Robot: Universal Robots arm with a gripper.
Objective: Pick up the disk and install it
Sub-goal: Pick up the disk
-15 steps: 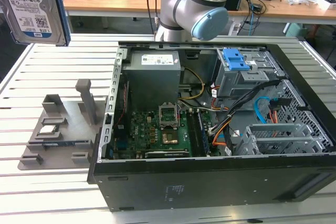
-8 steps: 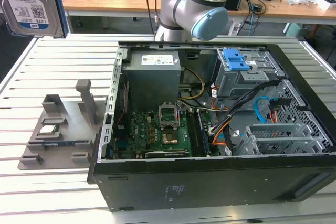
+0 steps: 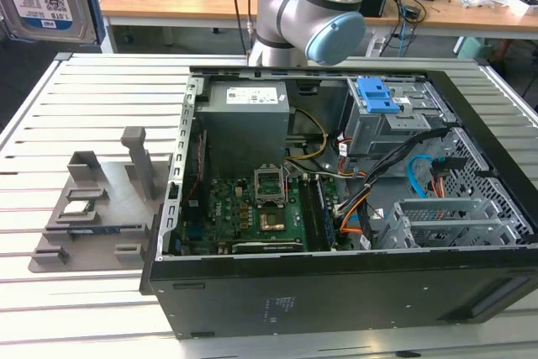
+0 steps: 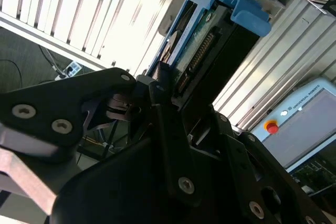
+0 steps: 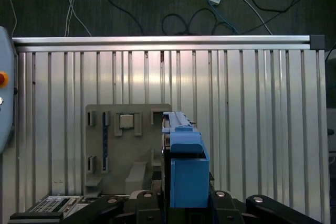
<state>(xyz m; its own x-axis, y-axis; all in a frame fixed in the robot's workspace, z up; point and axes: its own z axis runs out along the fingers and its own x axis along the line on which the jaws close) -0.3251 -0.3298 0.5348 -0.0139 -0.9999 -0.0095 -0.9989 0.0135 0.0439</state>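
Gripper [image 4: 181, 95] clenched on the disk [image 4: 210, 40], which hangs edge-on in the air over the slatted table [image 5: 252, 103]. Under it in the first wrist view sits a grey fixture [image 5: 113, 156] bearing a chip [image 5: 126, 121]. In the exterior view an open computer case [image 3: 336, 292] rests on the table.

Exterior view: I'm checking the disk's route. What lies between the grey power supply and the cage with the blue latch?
In the exterior view, a loop of yellow cables crosses the gap between the power supply and the cage.
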